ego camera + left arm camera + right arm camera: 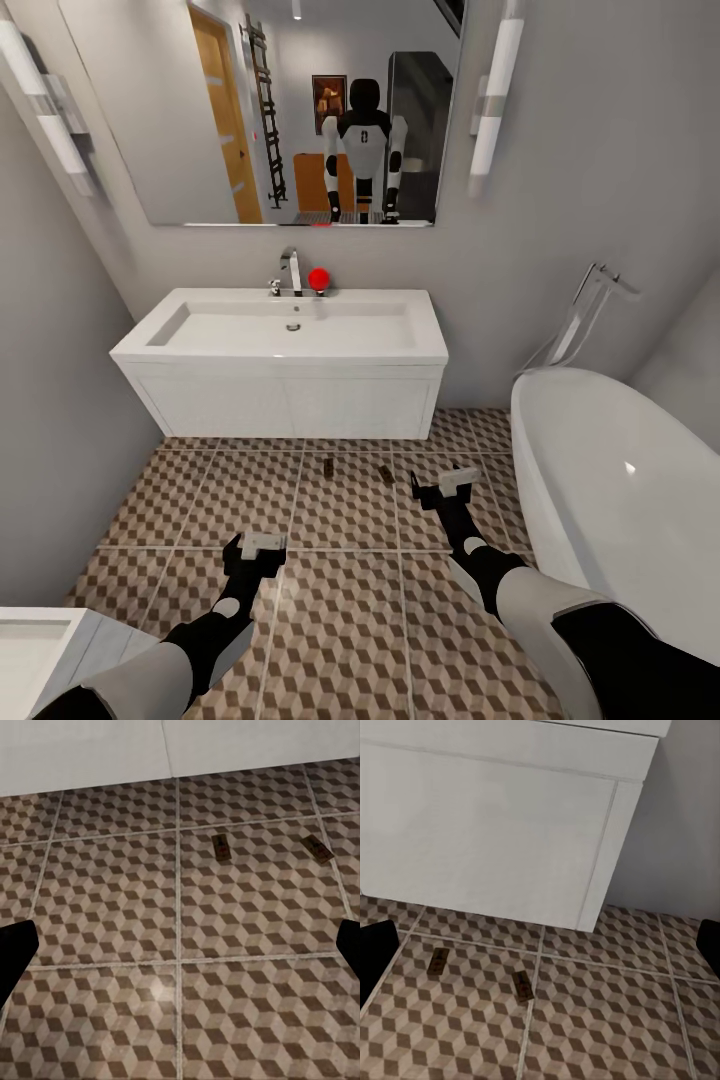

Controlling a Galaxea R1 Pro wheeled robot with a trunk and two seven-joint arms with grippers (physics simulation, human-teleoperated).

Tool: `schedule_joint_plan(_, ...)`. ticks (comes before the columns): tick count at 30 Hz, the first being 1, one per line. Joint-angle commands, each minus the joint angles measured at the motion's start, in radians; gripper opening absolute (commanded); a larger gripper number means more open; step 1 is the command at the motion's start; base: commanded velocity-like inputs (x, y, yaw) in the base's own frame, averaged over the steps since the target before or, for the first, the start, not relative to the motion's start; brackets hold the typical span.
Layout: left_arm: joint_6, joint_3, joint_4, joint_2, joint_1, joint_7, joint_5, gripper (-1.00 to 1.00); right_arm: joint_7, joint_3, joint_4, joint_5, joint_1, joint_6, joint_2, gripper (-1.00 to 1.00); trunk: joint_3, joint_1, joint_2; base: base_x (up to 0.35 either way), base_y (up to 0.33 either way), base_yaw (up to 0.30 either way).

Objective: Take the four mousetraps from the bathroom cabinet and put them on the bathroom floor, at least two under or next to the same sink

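Mousetraps (pixel 328 466) on cube-patterned bathroom floor (pixel 340 620)

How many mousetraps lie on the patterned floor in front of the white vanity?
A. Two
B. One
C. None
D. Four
A: two mousetraps, one and another, lie apart on the bathroom floor just in front of the vanity that carries the sink.
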Motion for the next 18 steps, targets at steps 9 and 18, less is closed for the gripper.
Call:
schedule_joint_plan(9, -0.011, -0.009, 0.01, 0.002, -0.001, 0.007, 0.003, 1.0, -0.01, 0.008, 0.002, 0.003, -0.001, 0.001, 0.0, 1.0, -0.002, 0.001, -0.002, 0.0, 0.0, 0.0)
schedule_joint_plan(18, -0.014, -0.009, 0.12, 0.0, -0.001, 0.006, 0.003, 1.0, -0.01, 0.008, 0.002, 0.003, 0.085, -0.002, -0.003, 1.0, -0.002, 0.001, -0.002, 0.0, 0.0, 0.0)
